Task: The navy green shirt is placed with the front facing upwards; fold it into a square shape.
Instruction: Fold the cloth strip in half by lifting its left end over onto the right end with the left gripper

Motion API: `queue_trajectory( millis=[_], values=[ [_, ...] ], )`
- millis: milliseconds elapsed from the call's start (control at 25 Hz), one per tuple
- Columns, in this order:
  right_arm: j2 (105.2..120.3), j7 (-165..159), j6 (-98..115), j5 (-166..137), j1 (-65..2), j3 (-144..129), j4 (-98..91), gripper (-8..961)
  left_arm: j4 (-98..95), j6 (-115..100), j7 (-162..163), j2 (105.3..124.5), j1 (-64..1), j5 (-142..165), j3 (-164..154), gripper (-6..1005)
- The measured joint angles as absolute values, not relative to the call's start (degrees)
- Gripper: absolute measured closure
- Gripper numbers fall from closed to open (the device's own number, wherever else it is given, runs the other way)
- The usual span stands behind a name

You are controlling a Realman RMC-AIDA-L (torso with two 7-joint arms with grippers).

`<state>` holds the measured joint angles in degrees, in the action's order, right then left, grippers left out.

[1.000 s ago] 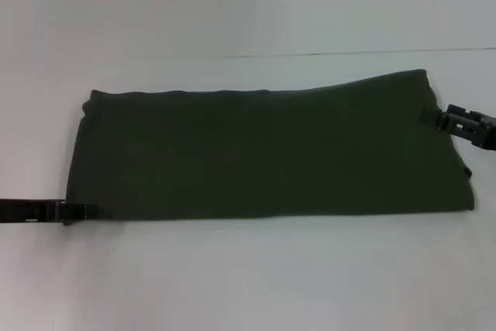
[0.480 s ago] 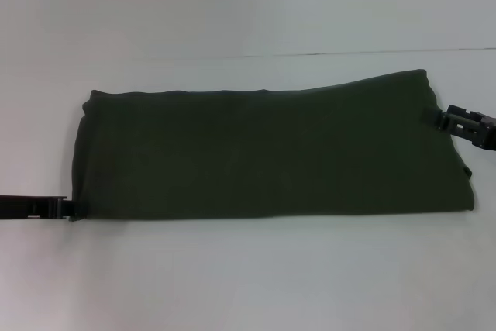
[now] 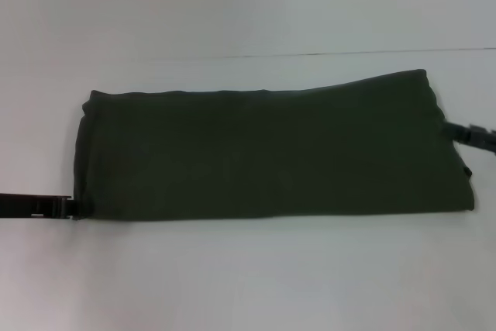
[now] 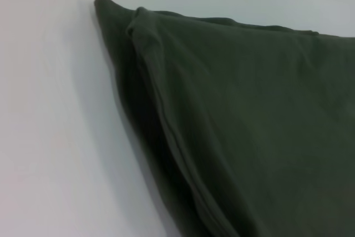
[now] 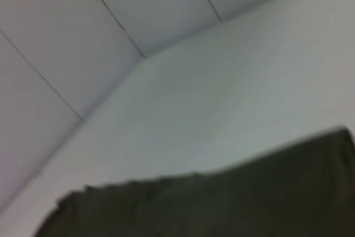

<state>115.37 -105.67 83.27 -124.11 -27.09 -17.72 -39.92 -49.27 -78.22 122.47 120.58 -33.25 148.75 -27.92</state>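
We see the shirt (image 3: 267,153) lying flat on the white table (image 3: 248,277), folded into a long band with its plain green side up, running from left to right across the middle. The left gripper (image 3: 71,208) sits low at the band's near left corner, its tips at the cloth edge, and the right gripper (image 3: 457,131) is above the right end, clear of the cloth. We cannot tell whether either gripper is open or closed.
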Motion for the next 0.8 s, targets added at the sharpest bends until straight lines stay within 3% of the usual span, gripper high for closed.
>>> queue_trajectory(
  millis=[80, 400, 480, 800],
  values=[
    [114.58, -109.1, 83.3, -127.9, -27.0, -17.9, -41.5, 50, -49.3, -78.3, 122.5, 120.58, -33.3, 148.8, -28.0, 907],
    [108.92, -122.6, 86.7, -137.3, -27.8, -21.5, -41.6, 51, -49.3, -78.3, 122.4, 120.58, -33.3, 148.7, -27.9, 908],
    [108.90, -123.0, 86.4, -137.4, -27.9, -23.3, -41.6, 51, -49.3, -78.3, 122.4, 120.58, -33.3, 148.7, -28.0, 908],
    [111.37, -118.9, 78.5, -137.6, -27.4, -26.7, -41.5, 53, -49.3, -78.2, 122.2, 120.66, -33.3, 148.4, -27.9, 908]
  ],
)
